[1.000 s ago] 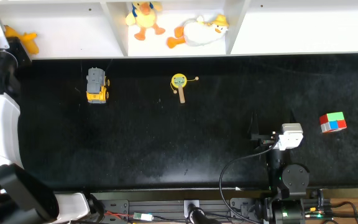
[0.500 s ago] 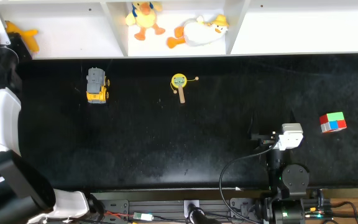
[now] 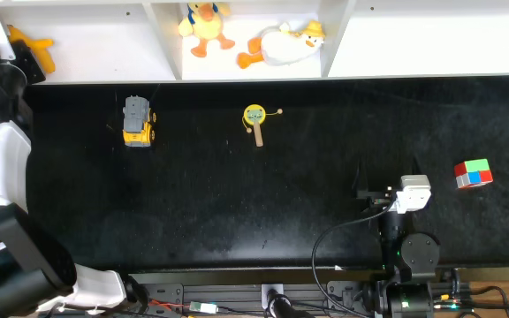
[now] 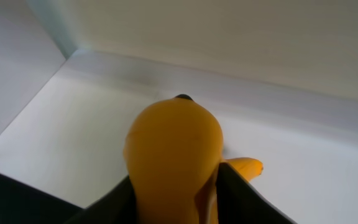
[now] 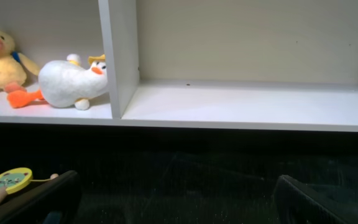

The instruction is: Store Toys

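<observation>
My left gripper [image 3: 18, 55] is at the far left, inside the left compartment of the white shelf [image 3: 104, 53], shut on an orange plush toy [image 3: 35, 44]. In the left wrist view the orange toy [image 4: 174, 152] bulges between the two dark fingers [image 4: 107, 206], just above the compartment floor near its back corner. On the black mat lie a yellow-and-grey toy truck [image 3: 137, 121], a small yellow rattle drum [image 3: 255, 118] and a colourful cube [image 3: 473, 174]. My right gripper [image 3: 387, 175] stands open low over the mat at the right, facing the shelf, with nothing between its fingers [image 5: 42, 199].
A yellow duck [image 3: 206, 22] and a white duck plush [image 3: 281, 44] lie in the middle compartment, also seen as duck [image 5: 2, 59] and white plush [image 5: 73, 84]. The right compartment [image 5: 247, 102] holds nothing. Cables run along the table's front edge.
My left gripper has pushed slightly deeper into the left compartment with the orange toy. The right arm has not moved.
</observation>
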